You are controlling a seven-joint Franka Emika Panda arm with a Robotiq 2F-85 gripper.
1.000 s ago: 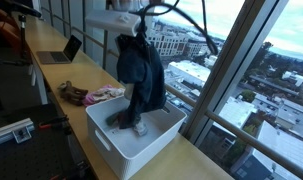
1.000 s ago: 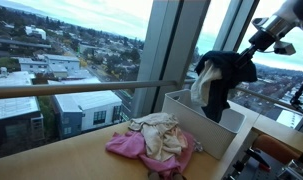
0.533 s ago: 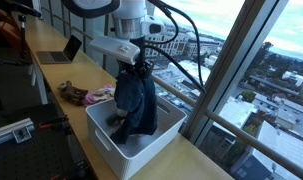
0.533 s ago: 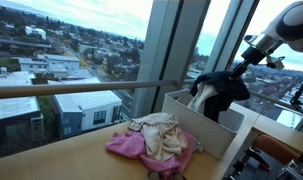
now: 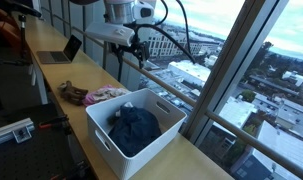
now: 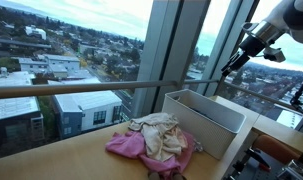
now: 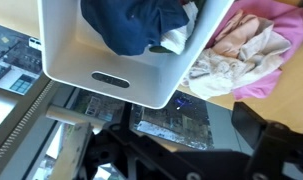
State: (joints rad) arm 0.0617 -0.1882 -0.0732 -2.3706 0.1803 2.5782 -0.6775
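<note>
Dropped from the jaws, the dark blue garment point(image 5: 136, 128) now lies bunched inside the white bin point(image 5: 109, 152), where a second ago it hung from the gripper point(image 5: 138, 48). That gripper hangs above the bin's far rim, well clear of the cloth, its fingers spread wide and holding nothing. The bin stands on the wooden counter point(image 5: 53, 72), close to its window edge. Just beside the bin lies a pink and cream clothes pile point(image 5: 91, 95). A laptop point(image 5: 61, 52) sits well beyond, toward the counter's far end.
</note>
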